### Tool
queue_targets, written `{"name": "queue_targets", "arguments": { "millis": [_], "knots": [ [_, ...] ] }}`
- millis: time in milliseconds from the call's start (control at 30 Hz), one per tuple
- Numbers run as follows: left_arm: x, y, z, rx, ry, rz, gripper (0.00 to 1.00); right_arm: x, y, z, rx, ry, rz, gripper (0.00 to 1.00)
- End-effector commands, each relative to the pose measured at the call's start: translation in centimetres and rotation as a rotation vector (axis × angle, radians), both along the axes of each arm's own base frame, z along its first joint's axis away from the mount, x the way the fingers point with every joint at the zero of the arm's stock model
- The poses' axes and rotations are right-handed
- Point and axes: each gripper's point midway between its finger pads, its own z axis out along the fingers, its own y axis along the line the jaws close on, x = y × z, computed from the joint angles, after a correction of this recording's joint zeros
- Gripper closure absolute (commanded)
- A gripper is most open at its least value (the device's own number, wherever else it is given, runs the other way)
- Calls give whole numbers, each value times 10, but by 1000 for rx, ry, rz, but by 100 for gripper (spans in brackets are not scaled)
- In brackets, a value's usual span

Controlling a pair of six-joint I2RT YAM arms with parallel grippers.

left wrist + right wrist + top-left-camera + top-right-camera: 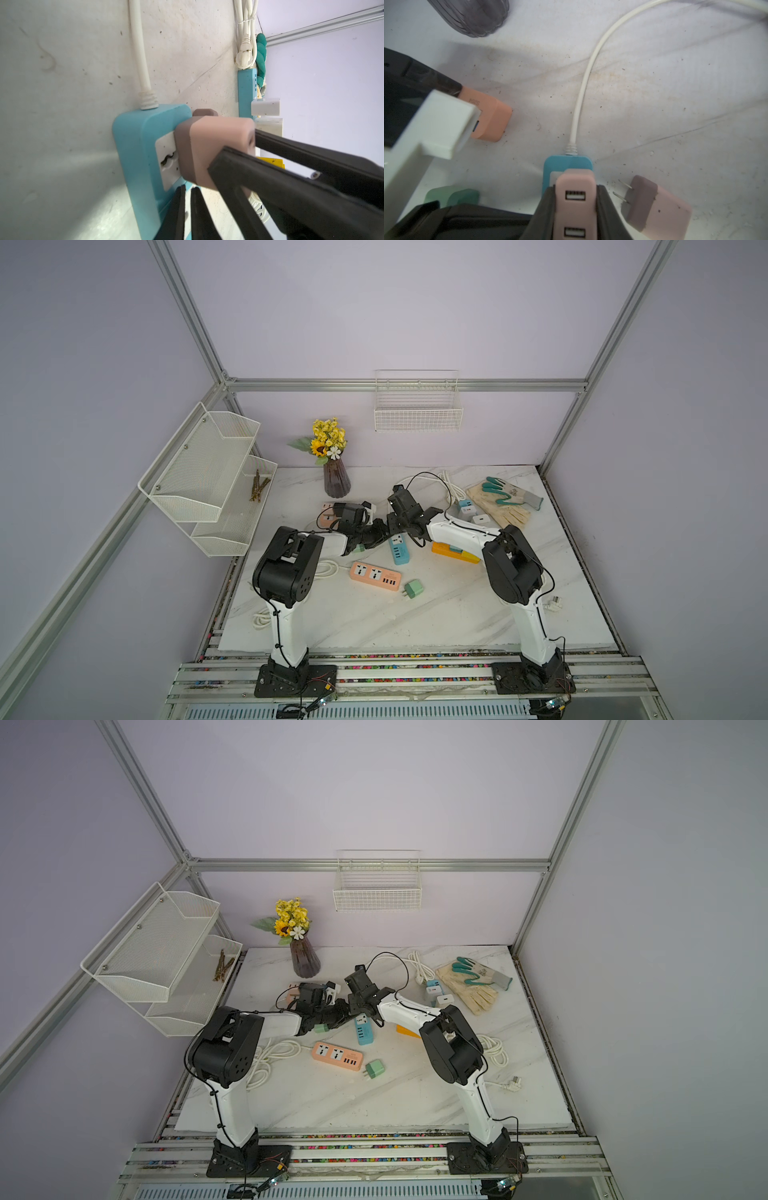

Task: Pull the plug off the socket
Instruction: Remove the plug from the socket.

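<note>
- While the left arm [291, 564] and the right arm [513, 568] are reaching in over the middle of the marble table [415, 614], their wrists are meeting above the blue power strip [400, 551], which is lying flat on the table in both top views.
- The strip's white cord [584, 89] is leaving its far end and curving away across the table.
- The right gripper [575, 188] is gripping the pink plug [575, 180]. Its two black fingers [606, 209] are lying against opposite sides of the plug body, and no gap is showing in either wrist view.
- The left gripper [188, 190] is holding its fingers [178, 207] almost together, with only a thin slit between them. The tips are standing at the strip's face, just beside the plug. Whether they are pressing on the strip cannot be told.
- The pink plug is sitting in the socket nearest the cord end, its base against the white socket face and its two USB ports facing the right wrist camera.
- A mauve plug [658, 205] is lying loose on the table just beside the strip, with its prongs bare and clear of both grippers.
</note>
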Motion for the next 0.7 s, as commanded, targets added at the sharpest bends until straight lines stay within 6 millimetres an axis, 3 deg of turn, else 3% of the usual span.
{"name": "queue_targets", "arguments": {
  "millis": [0, 100, 433, 667],
  "knots": [
    [-53, 33, -83, 204, 280, 47, 86, 5, 5, 28, 25, -53, 3, 92],
    [-55, 37, -90, 236, 299, 52, 86, 5, 7, 38, 54, -68, 6, 100],
    [-59, 43, -98, 270, 327, 61, 85, 4, 8, 59, 116, -97, -6, 100],
    [-62, 45, -105, 283, 341, 64, 85, 0, 7, 92, 172, -143, -7, 100]
  ]
}}
